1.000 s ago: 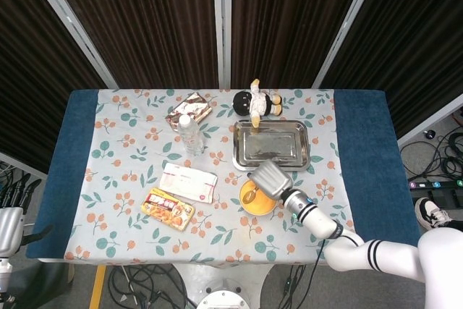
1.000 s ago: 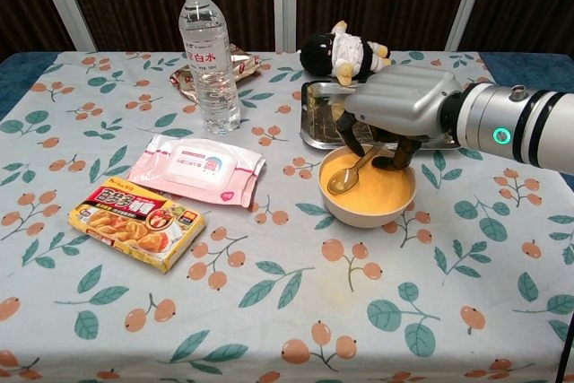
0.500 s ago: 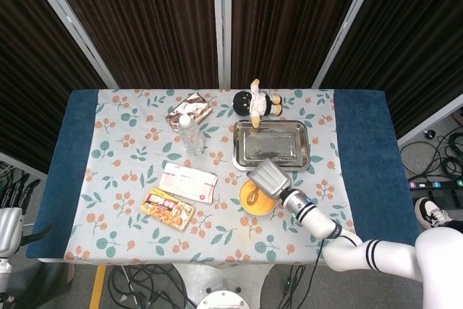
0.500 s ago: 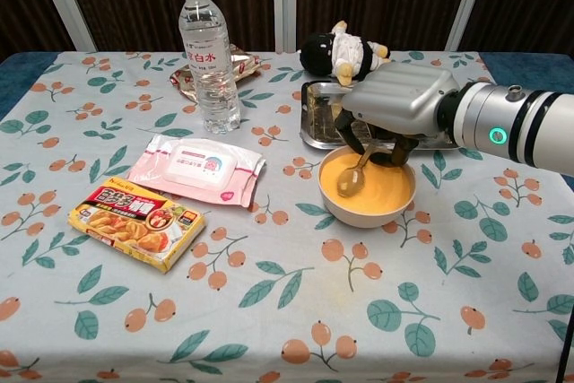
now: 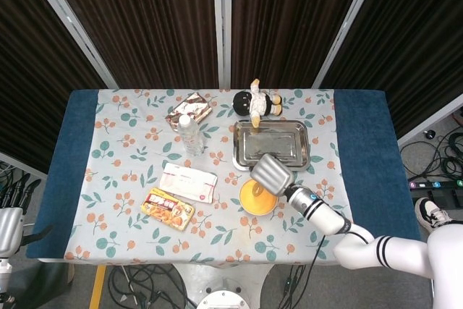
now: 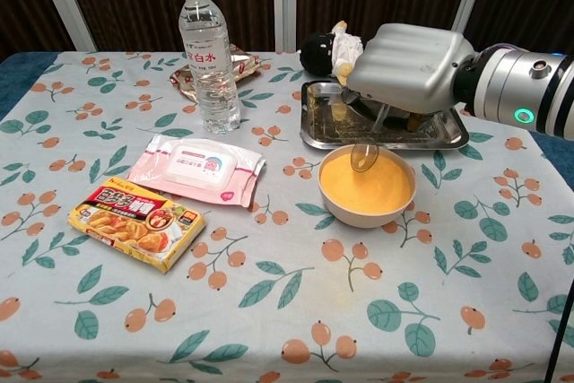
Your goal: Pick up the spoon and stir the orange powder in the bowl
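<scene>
A white bowl of orange powder sits on the patterned tablecloth, right of centre. My right hand hovers just above the bowl's far rim, holding a metal spoon. The spoon hangs down from the fingers with its bowl just over the powder's far edge. My left hand is at the left edge of the head view.
A steel tray lies directly behind the bowl, with a plush doll beyond it. A water bottle, a wet-wipes pack, a curry box and a foil snack pack stand to the left.
My right hand has risen and drawn back from the bowl, lifting the spoon out of the powder until it hangs above the surface.
</scene>
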Controlling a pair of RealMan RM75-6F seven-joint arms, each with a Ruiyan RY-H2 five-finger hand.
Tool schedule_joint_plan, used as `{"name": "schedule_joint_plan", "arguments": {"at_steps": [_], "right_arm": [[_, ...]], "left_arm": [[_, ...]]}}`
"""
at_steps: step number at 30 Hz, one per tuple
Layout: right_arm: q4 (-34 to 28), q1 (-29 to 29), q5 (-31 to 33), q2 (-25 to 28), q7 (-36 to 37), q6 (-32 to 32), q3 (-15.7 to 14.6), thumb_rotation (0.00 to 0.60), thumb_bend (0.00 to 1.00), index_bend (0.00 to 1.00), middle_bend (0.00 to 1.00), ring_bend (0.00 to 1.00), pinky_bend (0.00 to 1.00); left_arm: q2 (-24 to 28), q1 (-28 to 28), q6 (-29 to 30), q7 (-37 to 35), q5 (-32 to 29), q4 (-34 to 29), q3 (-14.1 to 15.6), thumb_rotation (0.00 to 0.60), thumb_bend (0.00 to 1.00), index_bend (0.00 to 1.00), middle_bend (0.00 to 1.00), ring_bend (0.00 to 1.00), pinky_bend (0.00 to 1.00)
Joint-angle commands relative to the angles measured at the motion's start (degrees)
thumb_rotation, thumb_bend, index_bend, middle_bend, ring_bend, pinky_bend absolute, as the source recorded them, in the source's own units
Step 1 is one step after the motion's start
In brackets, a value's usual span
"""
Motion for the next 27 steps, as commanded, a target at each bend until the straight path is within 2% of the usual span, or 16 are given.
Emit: {"name": "schedule_joint_plan", "arguments": {"at_steps": [1, 9, 19, 27], "right_arm": [[0.1, 1.3, -1.6, 1.3, -4.4, -1.2, -1.1, 0.600, 0.38, 0.70, 1.00, 1.00, 1.00], [0.8, 2.7, -1.3, 1.0, -12.3, -3.3, -1.8, 0.600, 0.38, 0.71, 1.00, 1.00, 1.00], [2.0, 3.8, 0.2, -2.3, -19.9, -4.8, -2.3, 0.600, 0.39, 0.74, 1.00, 1.00, 1.00], [0.6, 4.1, 1.0, -4.2, -21.9, -4.8, -2.6, 0.600, 0.39, 0.76, 1.00, 1.00, 1.00]], "left_arm": [[0.0, 0.1, 0.0, -0.1, -0.1, 0.0, 0.0, 0.600, 0.09, 0.16, 0.08, 0.09, 0.12], [0.0, 0.1, -0.2, -0.2, -0.1, 0.0, 0.1, 0.600, 0.09, 0.16, 0.08, 0.09, 0.12], [-0.2, 0.2, -0.4, -0.7, -0.2, 0.4, 0.1, 0.600, 0.09, 0.16, 0.08, 0.09, 0.12], [-0.4, 0.5, -0.2, -1.4, -0.4, 1.1, 0.3, 0.600, 0.09, 0.16, 0.08, 0.09, 0.12]]}}
